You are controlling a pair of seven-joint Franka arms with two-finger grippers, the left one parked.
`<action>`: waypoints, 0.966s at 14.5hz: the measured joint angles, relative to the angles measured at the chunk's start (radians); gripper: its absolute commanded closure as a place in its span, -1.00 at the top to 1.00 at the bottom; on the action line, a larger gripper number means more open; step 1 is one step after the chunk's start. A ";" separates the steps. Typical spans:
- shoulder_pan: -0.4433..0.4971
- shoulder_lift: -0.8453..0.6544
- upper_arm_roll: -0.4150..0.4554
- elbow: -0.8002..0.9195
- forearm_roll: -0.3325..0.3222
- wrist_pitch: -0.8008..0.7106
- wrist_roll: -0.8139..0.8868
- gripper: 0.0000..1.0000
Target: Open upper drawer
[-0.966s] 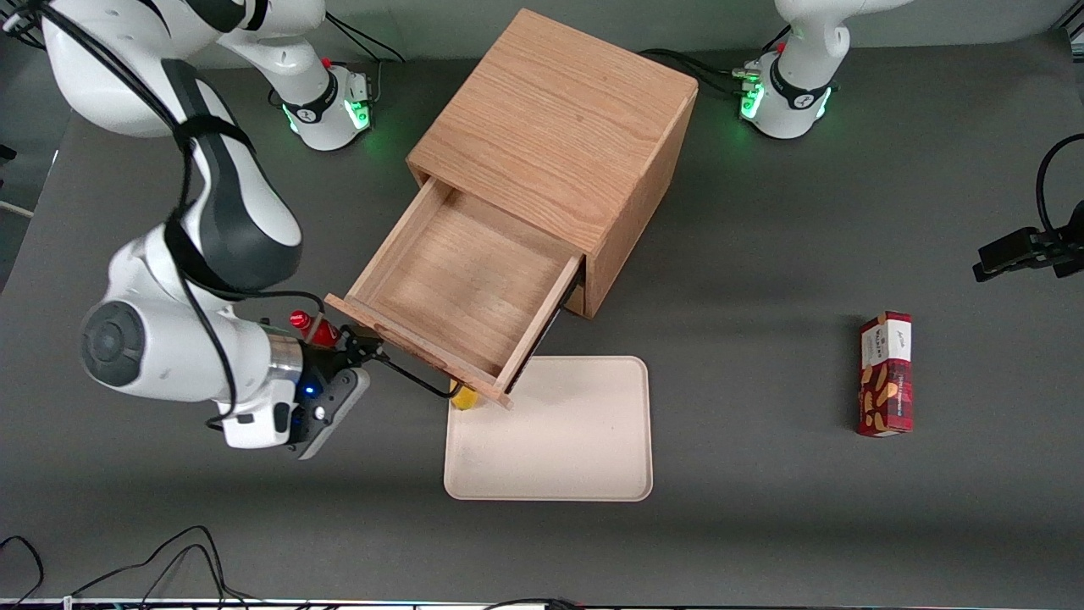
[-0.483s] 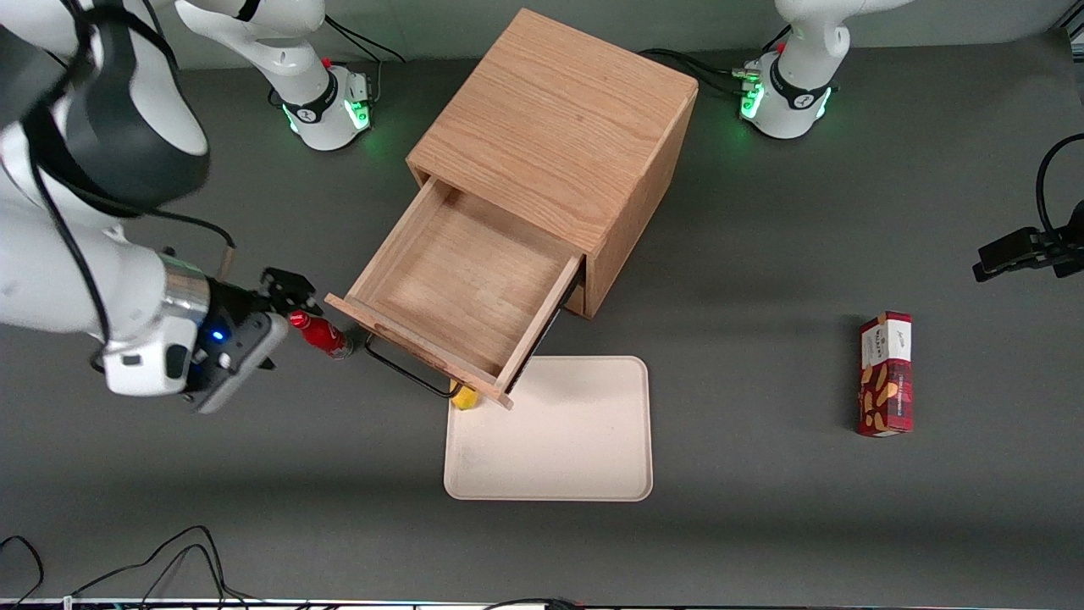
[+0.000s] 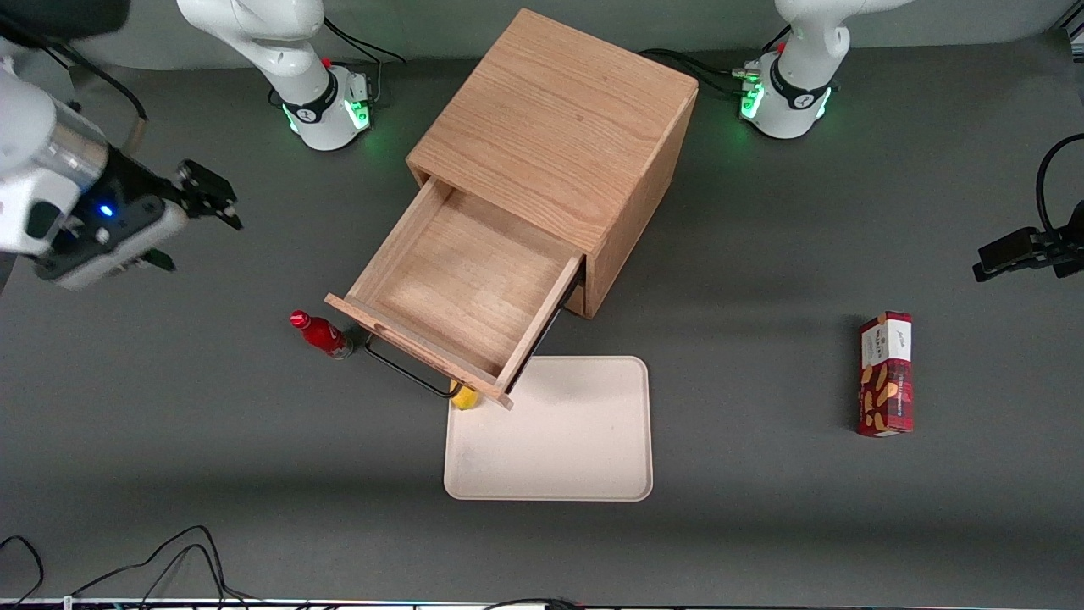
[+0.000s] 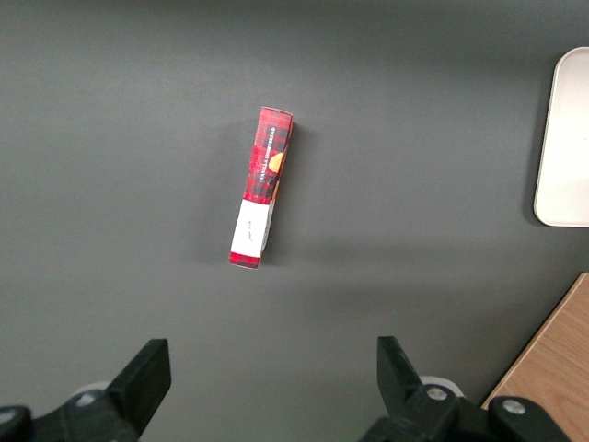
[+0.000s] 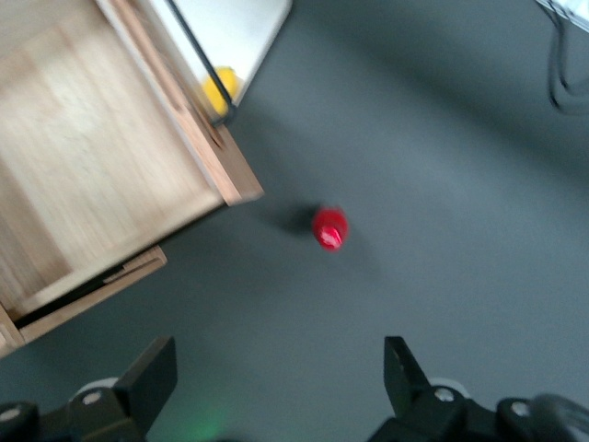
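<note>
Standing pulled well out of the wooden cabinet [image 3: 559,144], the upper drawer [image 3: 461,284] shows its bare oak floor, and its black bar handle [image 3: 406,373] juts toward the front camera. Since a second ago the change is all in the working arm: then the pincer sat right at the handle's end, half a second ago it was already off the handle and beside the red bottle [image 3: 320,335], and now the pincer [image 3: 190,224] is lifted and swung well away toward the working arm's end of the counter [image 3: 762,508], touching nothing. Its fingers [image 5: 152,378] are spread wide with nothing between them, as the right wrist view shows, with the drawer's corner and the bottle below it.

The drawer itself has not shifted across those moments; its front hangs over a corner of the cream tray [image 3: 584,457], with a small yellow object [image 3: 463,396] tucked just under the handle. The red bottle stands upright just beside the drawer's front corner, undisturbed. A red snack box [image 3: 886,373] lies well apart toward the parked arm's end.

By my judgement the pull is done and the arm is retreating: the drawer is open far enough, so nothing seems left but to clear away.
</note>
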 measured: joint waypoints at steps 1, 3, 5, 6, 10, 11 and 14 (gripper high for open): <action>-0.029 -0.059 0.000 -0.057 0.000 0.001 0.021 1.00; -0.074 -0.163 0.000 -0.158 0.004 0.004 0.041 1.00; -0.104 -0.257 0.000 -0.251 0.033 0.013 0.060 1.00; -0.123 -0.301 0.000 -0.299 0.056 0.028 0.076 1.00; -0.177 -0.348 0.001 -0.391 0.089 0.042 0.185 1.00; -0.182 -0.343 0.000 -0.397 0.093 0.039 0.191 1.00; -0.182 -0.326 0.005 -0.392 0.093 0.039 0.191 1.00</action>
